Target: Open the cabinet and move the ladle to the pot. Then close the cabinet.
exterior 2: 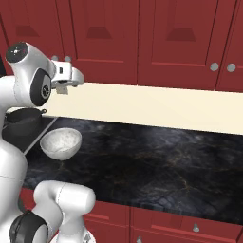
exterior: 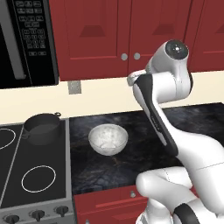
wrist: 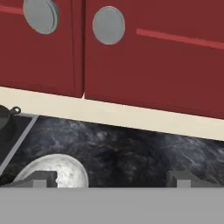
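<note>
Hand view: cabinet (wrist: 131, 57) knobs above the wide-apart fingers (wrist: 43, 178)

The white arm (exterior: 157, 113) rises bent at the elbow, its end effector (wrist: 109, 177) held high with jaws spread wide, gripping nothing.

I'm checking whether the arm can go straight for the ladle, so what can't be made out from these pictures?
- Ladle: whatever is inside the cabinet is hidden by its shut doors.
- Pot: in the hand view the left edge cuts it; in the right base view the arm covers part.
- Gripper: hand view shows just the spread fingertips; left base view, the arm hides it.
</note>
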